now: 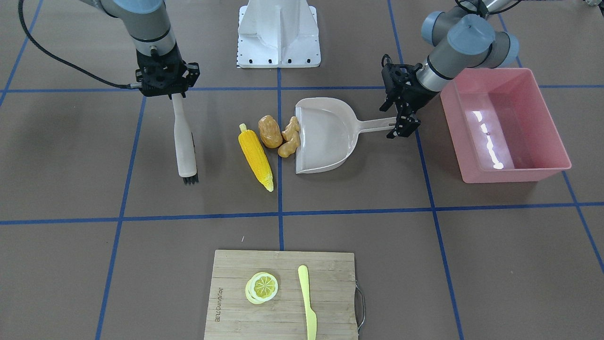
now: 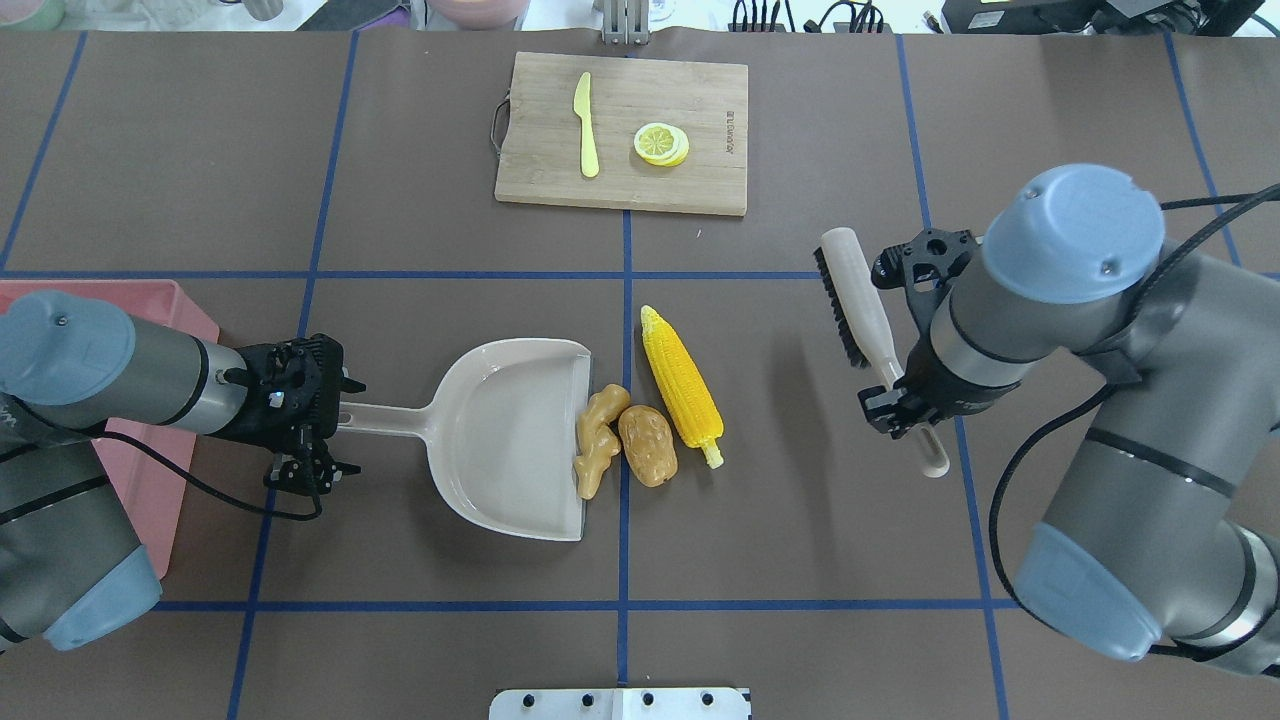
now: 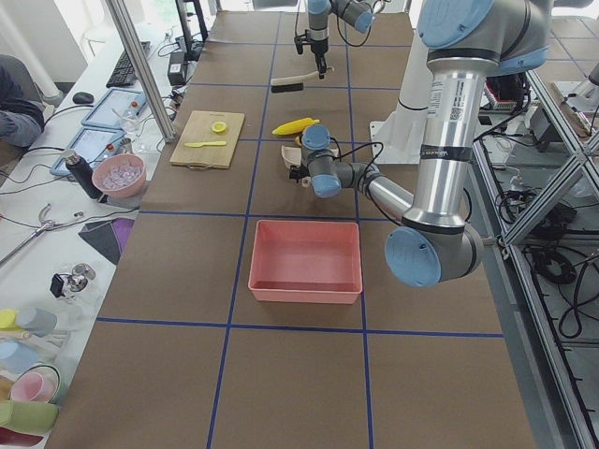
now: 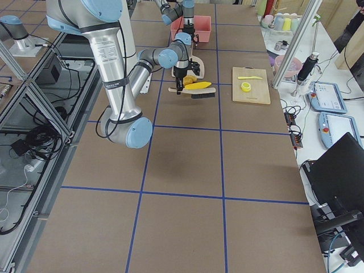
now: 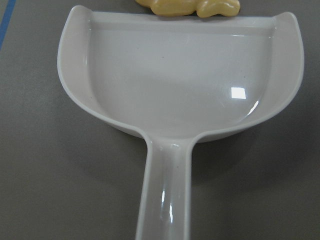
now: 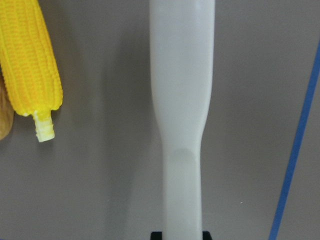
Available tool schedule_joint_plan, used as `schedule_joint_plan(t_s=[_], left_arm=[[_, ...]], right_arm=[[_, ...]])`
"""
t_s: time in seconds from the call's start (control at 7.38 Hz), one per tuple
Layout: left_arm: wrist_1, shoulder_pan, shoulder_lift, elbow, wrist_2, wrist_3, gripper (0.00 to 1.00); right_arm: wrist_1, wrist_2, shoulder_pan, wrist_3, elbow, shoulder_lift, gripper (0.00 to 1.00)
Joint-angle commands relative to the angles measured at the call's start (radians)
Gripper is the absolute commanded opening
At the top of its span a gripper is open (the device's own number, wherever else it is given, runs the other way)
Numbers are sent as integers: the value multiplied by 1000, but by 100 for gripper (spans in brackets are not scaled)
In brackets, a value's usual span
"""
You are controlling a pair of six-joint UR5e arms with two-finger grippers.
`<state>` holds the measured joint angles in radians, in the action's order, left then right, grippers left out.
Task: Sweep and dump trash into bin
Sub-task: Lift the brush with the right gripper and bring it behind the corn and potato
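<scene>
The corn cob (image 1: pixel 256 160), potato (image 1: pixel 270 132) and ginger root (image 1: pixel 289 139) lie at the open mouth of the beige dustpan (image 1: pixel 325 137); the ginger touches its lip (image 5: pixel 190 7). The pan lies flat on the table. My left gripper (image 2: pixel 345 427) is at the end of the pan's handle (image 2: pixel 385 420), jaws apart on either side. My right gripper (image 2: pixel 900 400) is shut on the white brush (image 2: pixel 860 290), which hangs beside the corn (image 6: pixel 30 60). The pink bin (image 1: pixel 514 174) stands beyond the left gripper, partly hidden under the left arm in the overhead view.
A wooden cutting board (image 1: pixel 330 283) with a lemon slice (image 1: pixel 262 287) and a yellow knife (image 1: pixel 306 302) sits at the table's far side from the robot. The white robot base (image 1: pixel 278 33) is at the near edge. Blue tape lines cross the brown table.
</scene>
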<state>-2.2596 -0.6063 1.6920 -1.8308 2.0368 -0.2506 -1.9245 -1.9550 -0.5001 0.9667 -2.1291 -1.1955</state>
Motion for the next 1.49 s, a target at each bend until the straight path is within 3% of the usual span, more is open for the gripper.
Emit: schedule_joint_plan(t_s=[0.0, 0.95, 1.36], left_arm=[[0, 3, 0, 11, 0, -1, 95], [-9, 2, -14, -10, -1, -2, 95], [-12, 3, -21, -8, -1, -4, 95]], right_arm=[[-10, 65, 98, 84, 49, 34, 0], [19, 94, 139, 144, 263, 207, 0], [65, 94, 164, 193, 293, 252, 0]])
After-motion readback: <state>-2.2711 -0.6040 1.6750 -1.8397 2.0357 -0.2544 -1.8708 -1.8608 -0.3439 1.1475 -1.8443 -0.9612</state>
